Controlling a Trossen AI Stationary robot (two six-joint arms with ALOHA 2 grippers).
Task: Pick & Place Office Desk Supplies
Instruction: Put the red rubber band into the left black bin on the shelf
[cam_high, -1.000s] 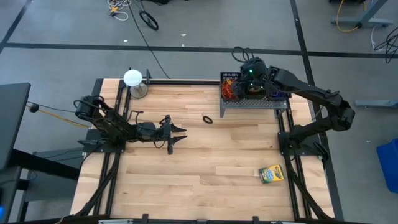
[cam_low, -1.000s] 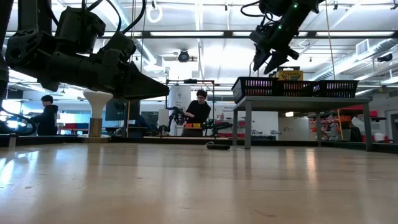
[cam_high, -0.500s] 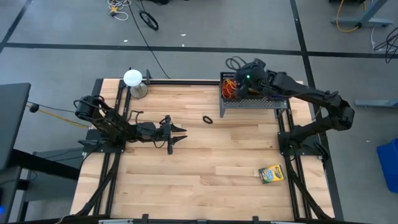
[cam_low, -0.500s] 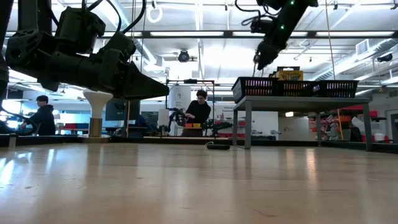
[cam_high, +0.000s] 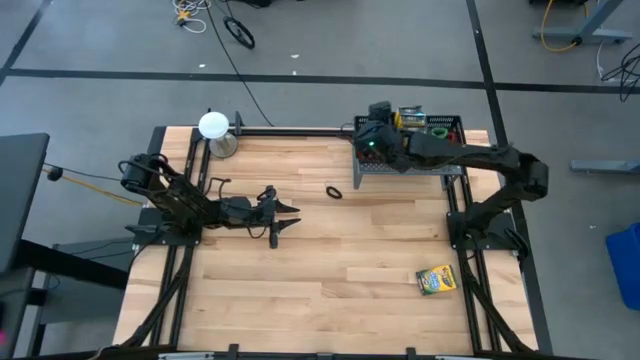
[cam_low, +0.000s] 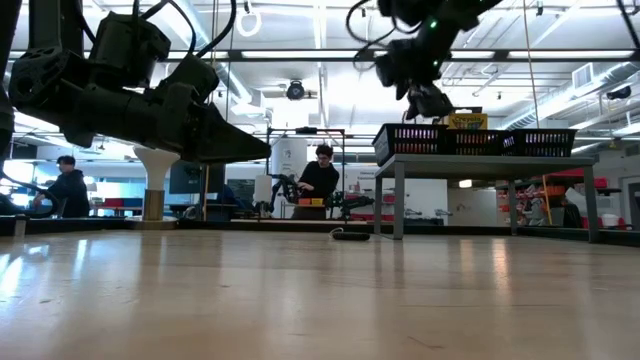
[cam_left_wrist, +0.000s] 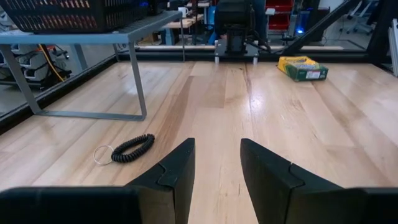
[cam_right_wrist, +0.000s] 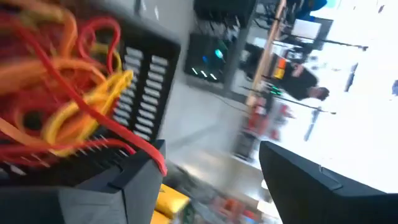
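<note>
a tangle of thin, glossy rubber-band loops (cam_right_wrist: 59, 81), red, orange and yellow, is heaped in the end compartment of a black wire-mesh rack (cam_high: 432, 160) that stands raised on grey metal legs at the far right of the pale, planked wooden table (cam_high: 320, 270). a palm-sized yellow-and-green cardboard crayon box (cam_high: 435, 279) lies flat on the wood near the right front, well apart from the rack; a second box of the same colours (cam_high: 409, 117) sits in the rack. a black coiled loop (cam_high: 333, 191), ridged like a spring, rests on the table near the rack's legs, with a thin clear ring (cam_left_wrist: 102, 154) touching one end.

the right gripper (cam_right_wrist: 205, 180) hangs over the band-filled end of the rack, its dark blocky fingers spread wide and empty. the left gripper (cam_left_wrist: 216, 171) hovers low over the mid-left of the table, its smooth matte fingers parted, holding nothing. a white round-topped object (cam_high: 213, 126) stands at the far left corner.
</note>
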